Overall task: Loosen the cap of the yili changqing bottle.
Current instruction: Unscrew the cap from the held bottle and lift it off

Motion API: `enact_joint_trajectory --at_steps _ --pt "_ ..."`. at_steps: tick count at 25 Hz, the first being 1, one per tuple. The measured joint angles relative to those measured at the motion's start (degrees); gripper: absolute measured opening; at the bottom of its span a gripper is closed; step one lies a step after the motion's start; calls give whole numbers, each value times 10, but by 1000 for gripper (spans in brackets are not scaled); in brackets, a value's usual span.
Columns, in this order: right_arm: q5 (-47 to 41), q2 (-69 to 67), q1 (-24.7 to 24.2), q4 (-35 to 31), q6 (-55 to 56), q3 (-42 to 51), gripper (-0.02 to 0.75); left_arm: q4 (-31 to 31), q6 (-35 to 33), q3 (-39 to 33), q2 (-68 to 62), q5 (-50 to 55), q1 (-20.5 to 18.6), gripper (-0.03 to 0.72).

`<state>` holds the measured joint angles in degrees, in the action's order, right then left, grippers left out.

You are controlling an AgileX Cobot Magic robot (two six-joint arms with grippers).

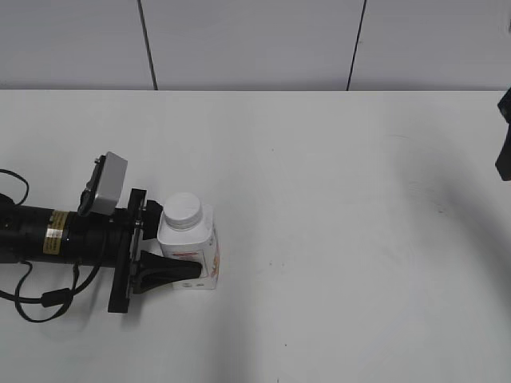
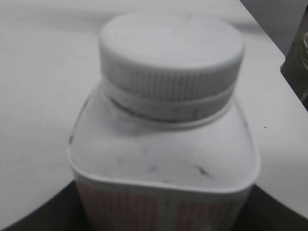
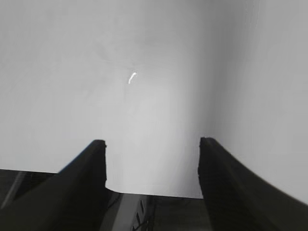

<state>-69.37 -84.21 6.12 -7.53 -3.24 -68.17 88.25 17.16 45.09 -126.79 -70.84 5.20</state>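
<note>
The yili changqing bottle stands upright on the white table at the left, with red and pink print on its label. Its white ribbed cap sits on the neck. My left gripper reaches in from the left, level with the table, and is shut on the bottle's body below the shoulders. In the left wrist view the cap and the bottle's shoulders fill the frame, and the left gripper shows only as dark fingers at the bottom corners. My right gripper is open and empty above bare table.
The white table stretches to the right of the bottle. A grey panelled wall stands behind its far edge. A dark part of the right arm shows at the right edge, far from the bottle.
</note>
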Motion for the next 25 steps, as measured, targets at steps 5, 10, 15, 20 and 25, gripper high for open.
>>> enact_joint_trajectory --at_steps 5,10,15,20,25 --pt "-2 -9 0 34 1 -13 480 0 0 0 0 0 0 418" --pt "21 -9 0 25 5 -18 480 1 0 0 0 -1 0 418" --pt "0 -26 0 33 5 -27 480 1 0 0 0 0 0 418" --pt "-1 -52 30 49 19 -61 480 1 0 0 0 -1 0 418" --pt "-3 -75 100 50 48 -109 480 1 0 0 0 0 0 418"
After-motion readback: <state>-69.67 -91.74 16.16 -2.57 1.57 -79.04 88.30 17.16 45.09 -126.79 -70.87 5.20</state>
